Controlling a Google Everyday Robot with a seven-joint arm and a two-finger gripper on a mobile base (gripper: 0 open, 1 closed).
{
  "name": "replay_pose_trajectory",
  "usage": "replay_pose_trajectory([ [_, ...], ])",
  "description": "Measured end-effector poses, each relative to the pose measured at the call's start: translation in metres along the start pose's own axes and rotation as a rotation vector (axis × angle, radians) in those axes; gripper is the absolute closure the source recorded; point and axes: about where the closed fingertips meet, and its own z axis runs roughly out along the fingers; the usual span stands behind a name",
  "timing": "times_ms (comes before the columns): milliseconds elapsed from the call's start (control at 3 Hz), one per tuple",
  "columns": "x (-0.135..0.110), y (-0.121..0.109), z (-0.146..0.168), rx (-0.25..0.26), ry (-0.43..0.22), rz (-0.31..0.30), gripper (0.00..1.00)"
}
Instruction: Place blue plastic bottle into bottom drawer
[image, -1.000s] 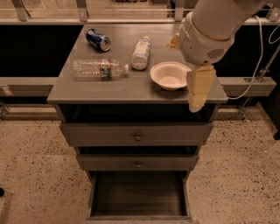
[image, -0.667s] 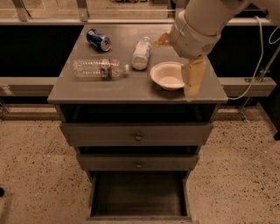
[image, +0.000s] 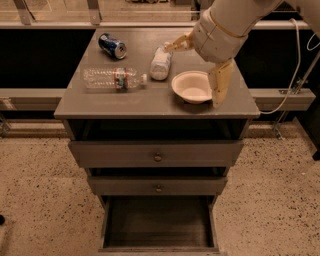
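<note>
The gripper (image: 200, 64) hangs over the cabinet top's (image: 150, 104) right half, spread wide and holding nothing. One finger (image: 178, 44) points at the blue bottle (image: 160, 64) lying just left. The other hangs by the right edge, beside the bowl (image: 192, 86). The bottom drawer (image: 159, 225) stands open well below.

cabinet top (image: 125, 102) spans upper centre of frame. on it: can (image: 112, 46) back-left; long bottle (image: 114, 79) lying in front of can, cap end to the right; blue plastic bottle (image: 160, 64) lying centre-back, just right of that cap; bowl (image: 192, 89) front-right of it. gripper (image: 193, 75) upper right, above the top's right half: one finger by blue plastic bottle's far end, other just right of bowl, fingers well apart. below: top drawer (image: 115, 154), mid drawer (image: 125, 186), then bottom drawer (image: 157, 225) pulled out at bottom centre.
</note>
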Motion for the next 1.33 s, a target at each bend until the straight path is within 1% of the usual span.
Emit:
replay_pose_trajectory([
  [333,0.015,-0.027,0.013,-0.073,0.068,-0.16,0.0],
  [667,0.031,-0.077,0.019,-0.091,0.122,-0.375,0.0],
  [1000,0.022,-0.124,0.022,-0.069,0.138,-0.635,0.0],
  [1333,0.024,-0.126,0.025,-0.063,0.142,-0.67,0.0],
])
